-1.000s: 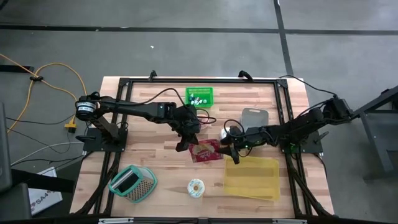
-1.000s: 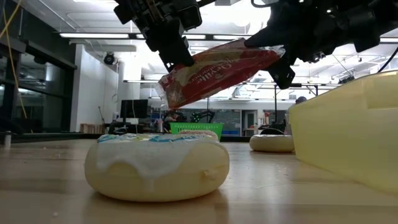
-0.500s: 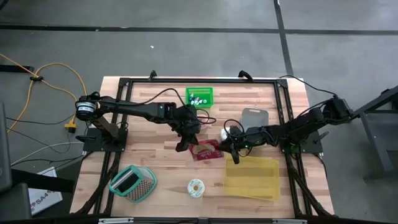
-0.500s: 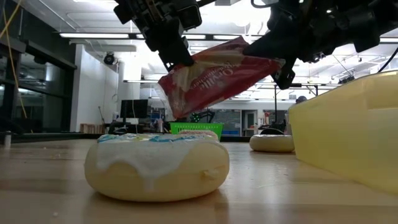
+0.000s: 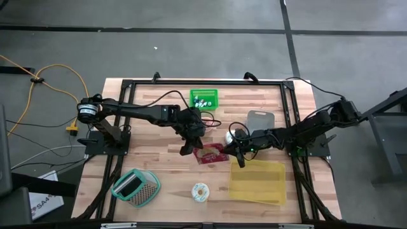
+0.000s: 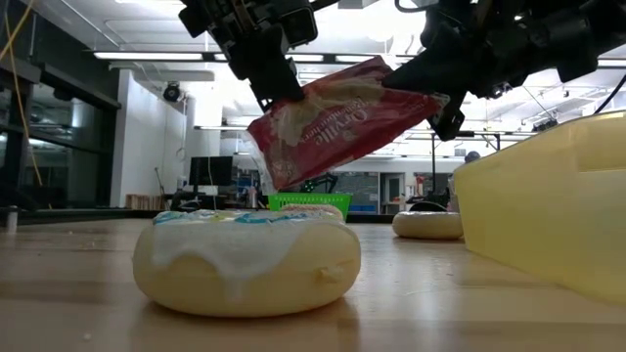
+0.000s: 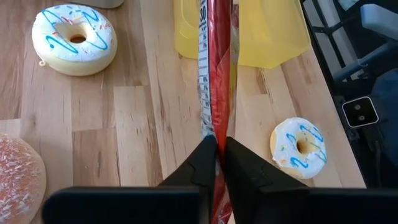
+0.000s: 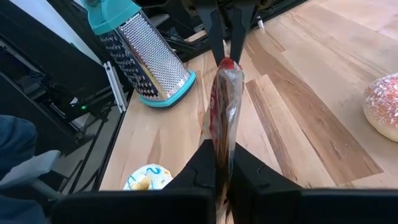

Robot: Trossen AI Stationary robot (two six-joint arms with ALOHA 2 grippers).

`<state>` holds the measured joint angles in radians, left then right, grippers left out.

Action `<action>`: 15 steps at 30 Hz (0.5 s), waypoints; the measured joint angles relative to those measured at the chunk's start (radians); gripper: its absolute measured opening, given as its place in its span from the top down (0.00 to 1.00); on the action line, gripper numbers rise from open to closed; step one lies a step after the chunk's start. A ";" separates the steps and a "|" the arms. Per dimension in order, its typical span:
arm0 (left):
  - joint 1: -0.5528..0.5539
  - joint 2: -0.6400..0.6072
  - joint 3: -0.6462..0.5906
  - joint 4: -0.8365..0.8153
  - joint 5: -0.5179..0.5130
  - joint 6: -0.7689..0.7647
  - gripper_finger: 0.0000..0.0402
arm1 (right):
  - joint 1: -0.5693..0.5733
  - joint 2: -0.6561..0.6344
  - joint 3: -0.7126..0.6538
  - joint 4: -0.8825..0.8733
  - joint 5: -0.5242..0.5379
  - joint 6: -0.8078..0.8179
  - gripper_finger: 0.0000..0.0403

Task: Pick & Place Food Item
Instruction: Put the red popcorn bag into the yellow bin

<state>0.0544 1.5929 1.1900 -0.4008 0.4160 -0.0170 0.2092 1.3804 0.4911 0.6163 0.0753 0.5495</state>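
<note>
A red snack bag (image 6: 342, 117) hangs in the air between my two grippers, over the table's middle (image 5: 213, 154). My left gripper (image 7: 217, 146) is shut on the bag's left end and my right gripper (image 8: 221, 152) on its right end. The right wrist view shows the left gripper's fingers (image 8: 221, 37) at the bag's far end. Below the bag, an iced donut (image 6: 245, 259) lies flat on the table. A yellow container (image 5: 257, 181) stands just near of my right gripper. My left gripper pinches the bag's left end (image 7: 214, 134) between its two fingers, slanting down from the table's left. The bag is lifted clear and runs away from the fingers, edge on. My right gripper pinches the bag's right end (image 8: 222, 134) between its two fingers, coming nearly level from the table's right. In the low view the bag slopes, its right end (image 6: 430, 93) the higher.
A second iced donut (image 7: 300, 146) lies near my right gripper. A sugared donut (image 8: 385, 106) lies further off. A grater (image 5: 135, 186) stands at the near left. A green basket (image 5: 204, 98) and a grey board (image 5: 259, 119) sit at the far side.
My right gripper has shut on the bag's right end without shifting place. The bag has twisted a little between the two grippers, and its lower left corner now hangs somewhat lower.
</note>
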 joint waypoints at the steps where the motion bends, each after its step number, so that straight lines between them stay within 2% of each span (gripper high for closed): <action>1: 0.000 0.000 0.000 0.002 0.000 0.000 0.91 | 0.000 0.000 0.000 0.000 0.000 0.000 0.98; 9: 0.000 0.000 0.000 0.001 -0.001 -0.003 0.74 | 0.000 0.000 0.000 0.000 -0.002 0.000 0.99; 15: 0.000 0.000 0.000 0.000 -0.001 -0.006 0.70 | 0.000 0.000 0.000 0.001 -0.006 0.002 0.99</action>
<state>0.0544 1.5929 1.1900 -0.4011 0.4152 -0.0231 0.2092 1.3804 0.4911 0.6170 0.0691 0.5512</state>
